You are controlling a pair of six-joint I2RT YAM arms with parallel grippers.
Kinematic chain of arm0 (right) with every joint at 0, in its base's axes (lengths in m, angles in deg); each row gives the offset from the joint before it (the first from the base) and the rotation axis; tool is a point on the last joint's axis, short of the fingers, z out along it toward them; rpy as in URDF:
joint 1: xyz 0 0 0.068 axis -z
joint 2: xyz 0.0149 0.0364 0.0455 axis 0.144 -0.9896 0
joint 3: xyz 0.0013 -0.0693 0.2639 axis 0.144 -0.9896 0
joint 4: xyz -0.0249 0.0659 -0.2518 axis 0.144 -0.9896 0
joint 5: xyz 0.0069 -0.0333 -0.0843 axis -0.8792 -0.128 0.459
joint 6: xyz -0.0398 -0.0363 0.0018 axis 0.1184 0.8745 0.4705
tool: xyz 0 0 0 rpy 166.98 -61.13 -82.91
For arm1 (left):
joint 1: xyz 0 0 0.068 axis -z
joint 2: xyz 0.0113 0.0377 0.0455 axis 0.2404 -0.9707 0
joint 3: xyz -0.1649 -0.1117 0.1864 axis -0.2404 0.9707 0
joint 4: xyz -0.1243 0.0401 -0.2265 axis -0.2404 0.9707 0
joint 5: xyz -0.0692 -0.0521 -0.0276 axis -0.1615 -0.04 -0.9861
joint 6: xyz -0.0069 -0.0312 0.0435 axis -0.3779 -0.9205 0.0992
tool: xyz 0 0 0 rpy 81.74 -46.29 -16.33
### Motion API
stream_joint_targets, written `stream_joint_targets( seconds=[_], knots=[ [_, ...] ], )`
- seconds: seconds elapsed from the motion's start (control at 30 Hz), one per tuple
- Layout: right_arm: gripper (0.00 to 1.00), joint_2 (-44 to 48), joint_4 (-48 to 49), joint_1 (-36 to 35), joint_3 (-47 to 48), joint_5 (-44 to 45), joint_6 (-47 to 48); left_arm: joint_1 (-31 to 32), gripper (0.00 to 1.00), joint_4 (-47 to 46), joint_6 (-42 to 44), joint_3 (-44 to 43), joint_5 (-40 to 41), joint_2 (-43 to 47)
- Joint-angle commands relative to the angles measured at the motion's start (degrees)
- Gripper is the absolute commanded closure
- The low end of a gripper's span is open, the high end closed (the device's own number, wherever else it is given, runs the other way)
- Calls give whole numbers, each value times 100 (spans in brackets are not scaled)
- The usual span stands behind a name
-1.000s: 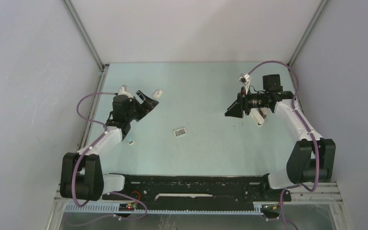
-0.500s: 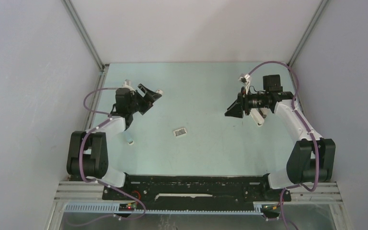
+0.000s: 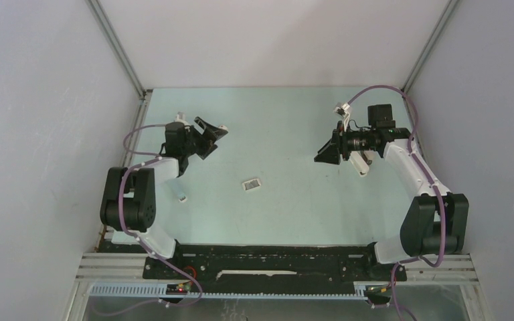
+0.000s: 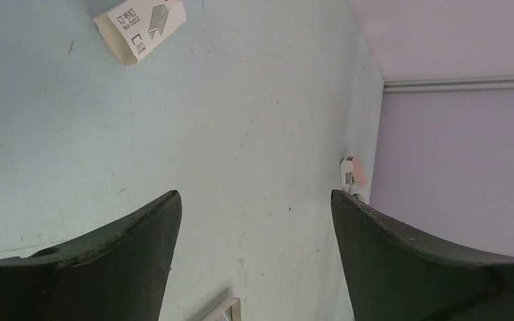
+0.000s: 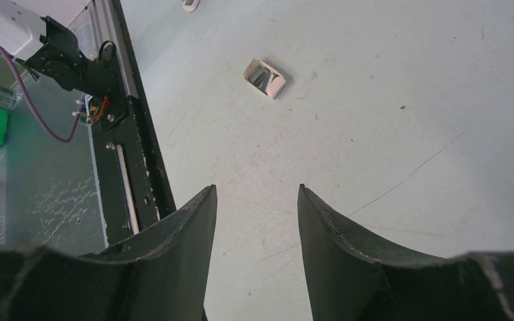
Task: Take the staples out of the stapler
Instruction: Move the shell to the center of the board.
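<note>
My left gripper (image 3: 214, 138) (image 4: 254, 194) hovers open over the back left of the table, nothing between its fingers. A small white item (image 3: 222, 127) lies just beyond its fingertips. My right gripper (image 3: 321, 154) (image 5: 255, 188) hangs open and empty at the back right. An open white tray (image 3: 251, 184) (image 5: 265, 77) lies mid-table, and the dark grey strips in it look like the staples (image 5: 260, 73). A white and pink object beneath my right wrist looks like the stapler (image 3: 359, 163) (image 4: 353, 171). It lies on the table, held by neither gripper.
A white box printed with a staple drawing (image 4: 140, 23) lies ahead of my left gripper, and a tray corner (image 4: 224, 311) shows between its fingers. A tiny white piece (image 3: 182, 198) sits near the left arm. Grey walls close in the left, back and right.
My left arm has moved away from the left wall, carrying its gripper slightly farther back. The right arm has not moved.
</note>
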Motion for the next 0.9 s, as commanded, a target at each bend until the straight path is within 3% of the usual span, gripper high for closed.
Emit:
stream_joint_targets(
  seconds=[0.0, 0.3, 0.47, 0.87],
  knots=[
    [43, -20, 121, 46, -13, -181, -46, -61, 13, -464, -281, -393, -187, -290],
    [43, -96, 138, 41, -15, -225, -63, -61, 17, -980, -981, -609, -57, -888],
    [43, -92, 148, 47, -19, -241, -63, -68, 26, -1029, -1332, -755, 260, -1138],
    [43, -96, 131, 49, -13, -226, -63, -191, 35, -195, -1290, -1355, 1026, -1570]
  ],
)
